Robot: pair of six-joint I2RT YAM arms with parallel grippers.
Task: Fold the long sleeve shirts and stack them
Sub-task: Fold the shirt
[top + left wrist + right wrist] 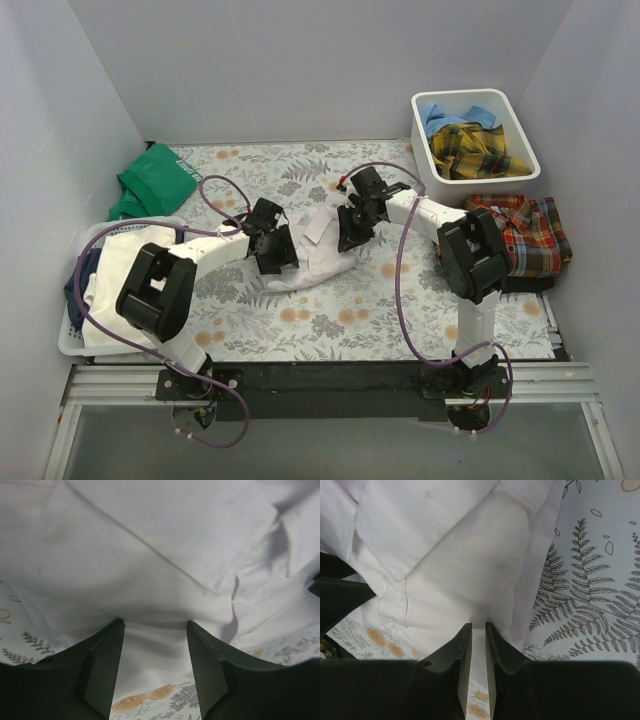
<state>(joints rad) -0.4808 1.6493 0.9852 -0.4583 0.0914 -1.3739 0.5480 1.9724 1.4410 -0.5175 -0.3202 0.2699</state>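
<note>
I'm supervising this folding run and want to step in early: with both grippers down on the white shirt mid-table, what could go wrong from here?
The right gripper has its jaws nearly together on just a thin bit of the white shirt; it might slip out when pulled. The left gripper stands open over bunched folds, so closing could catch several layers and leave the fold crooked.
</note>
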